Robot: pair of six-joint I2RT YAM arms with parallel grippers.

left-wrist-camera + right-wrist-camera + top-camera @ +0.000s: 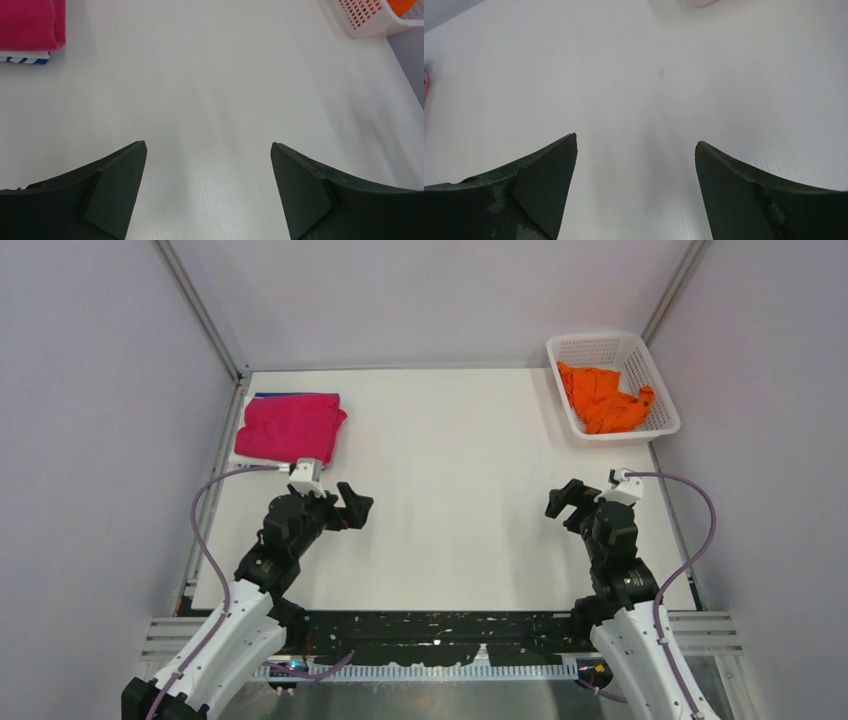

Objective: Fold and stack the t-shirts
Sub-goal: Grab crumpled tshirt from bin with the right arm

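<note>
A folded magenta-pink t-shirt (pixel 290 427) lies at the far left of the table, on top of a blue one (pixel 268 395) of which only an edge shows. The pink shirt (pixel 31 24) and a blue-striped edge (pixel 26 59) also show in the left wrist view. A crumpled orange t-shirt (pixel 603 397) lies in the white mesh basket (pixel 660 390) at the far right. My left gripper (pixel 357 508) is open and empty, over bare table right of the pink shirt. My right gripper (pixel 563 502) is open and empty, in front of the basket.
The white table (pixel 450 490) is bounded by grey walls at left, right and back. The basket corner (pixel 367 20) shows at the top right of the left wrist view. Purple cables loop from both wrists.
</note>
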